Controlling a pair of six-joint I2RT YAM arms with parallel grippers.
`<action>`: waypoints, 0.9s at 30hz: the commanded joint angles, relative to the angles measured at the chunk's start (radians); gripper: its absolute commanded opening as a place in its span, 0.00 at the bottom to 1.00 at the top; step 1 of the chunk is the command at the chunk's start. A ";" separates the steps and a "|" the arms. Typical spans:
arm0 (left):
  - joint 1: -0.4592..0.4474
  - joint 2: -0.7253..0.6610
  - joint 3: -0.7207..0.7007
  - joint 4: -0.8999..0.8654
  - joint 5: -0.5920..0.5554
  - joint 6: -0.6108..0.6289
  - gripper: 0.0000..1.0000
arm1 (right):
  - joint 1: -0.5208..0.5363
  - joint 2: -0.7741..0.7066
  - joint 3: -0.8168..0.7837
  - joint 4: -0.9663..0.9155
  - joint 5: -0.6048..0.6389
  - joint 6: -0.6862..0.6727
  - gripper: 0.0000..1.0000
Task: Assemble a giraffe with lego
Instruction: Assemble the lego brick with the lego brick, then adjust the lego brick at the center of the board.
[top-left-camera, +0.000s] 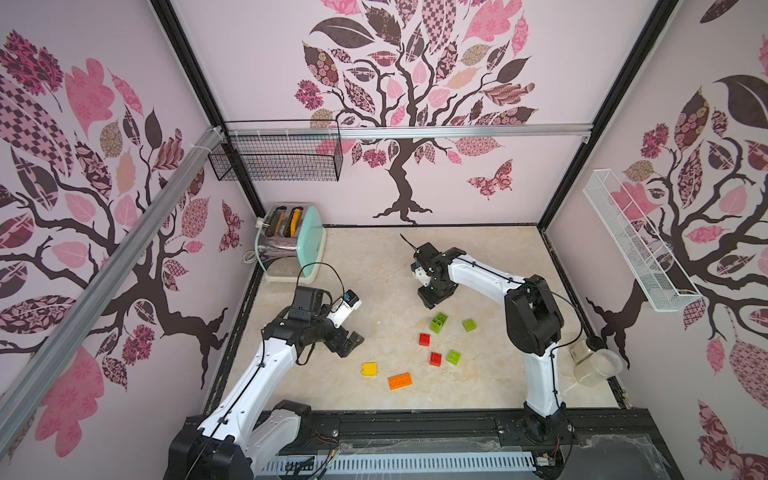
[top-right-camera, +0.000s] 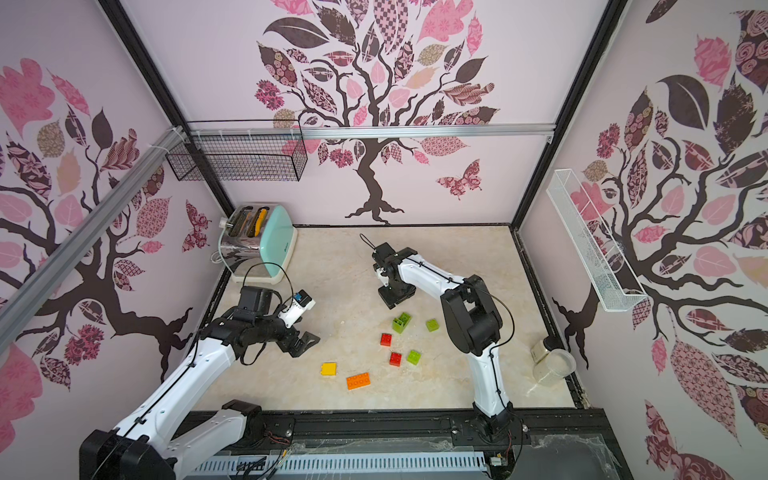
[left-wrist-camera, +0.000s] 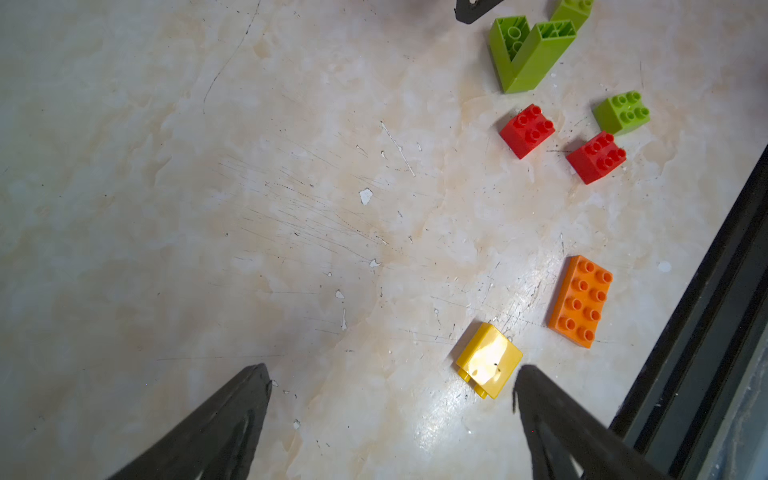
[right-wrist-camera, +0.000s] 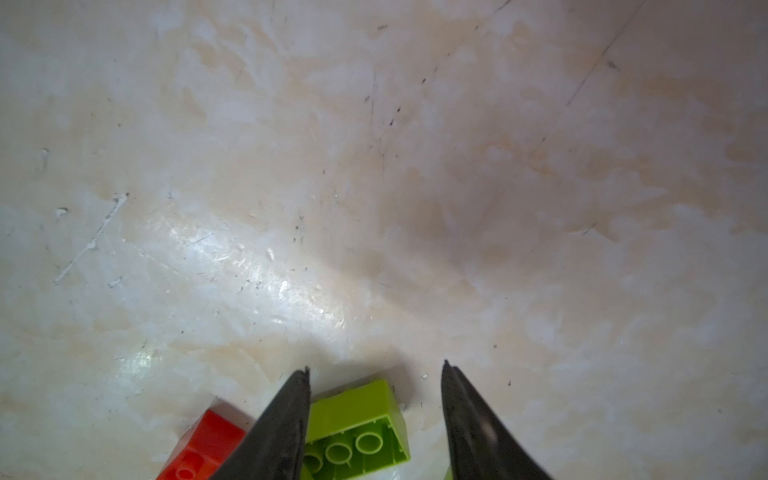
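Lego, chunky studded plastic, glossy marbled tabletop

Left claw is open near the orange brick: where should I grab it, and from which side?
Pinch the orange brick across its two long side walls, coming straight down with the left claw. It lies flat, studs up, apart from the yellow brick, so its narrow width likely fits.

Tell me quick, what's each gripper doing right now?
Left gripper: open, holding nothing.
Right gripper: open, holding nothing; a green brick lies loose by its jaws.
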 joint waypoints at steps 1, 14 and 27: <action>-0.012 -0.003 -0.037 -0.023 -0.003 0.075 0.98 | -0.017 0.013 -0.043 0.049 0.009 0.032 0.53; -0.081 0.034 -0.100 -0.026 -0.026 0.210 0.98 | -0.030 -0.162 -0.286 0.115 0.004 0.081 0.52; -0.165 0.118 -0.093 -0.019 -0.043 0.353 0.96 | -0.074 -0.411 -0.431 0.158 0.000 0.163 0.52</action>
